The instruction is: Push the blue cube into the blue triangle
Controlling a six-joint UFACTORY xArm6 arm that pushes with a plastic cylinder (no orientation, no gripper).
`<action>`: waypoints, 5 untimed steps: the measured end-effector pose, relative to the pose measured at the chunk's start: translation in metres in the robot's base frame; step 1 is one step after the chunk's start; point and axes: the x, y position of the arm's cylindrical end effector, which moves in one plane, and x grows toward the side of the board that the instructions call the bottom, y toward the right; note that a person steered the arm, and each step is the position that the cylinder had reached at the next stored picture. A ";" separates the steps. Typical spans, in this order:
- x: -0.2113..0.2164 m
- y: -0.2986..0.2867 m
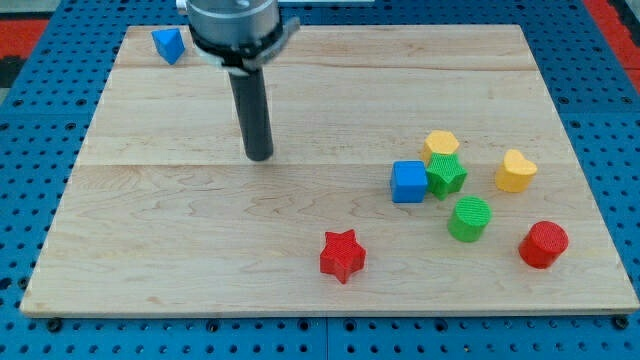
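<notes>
Blue cube block [408, 182] sitting on the pale wooden board [200, 250], toward the view's right, touching the green star-shaped block [446, 175] at its right side. Yellow hexagonal block [441, 145] lying just above the green star, touching or nearly touching it. Green cylinder block [469, 218] standing just below the star, apart from the cube. Yellow heart-shaped block [516, 171] resting further to the view's right, and red cylinder block [543, 244] sitting near the board's lower right edge. Red star-shaped block [342, 255] lying alone near the view's bottom, left of and below the cube.

Blue triangle block [168, 44] waiting at the board's top left corner, well apart from the cube.

My tip [259, 156] pressing down on bare wood left of the cube and well apart from it, between the triangle and the cube, touching no block. Carrying nothing, being a plain dark rod with no jaws to open or close. Blue pegboard table [30, 150] showing all around the board.
</notes>
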 end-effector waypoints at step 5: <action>0.063 0.174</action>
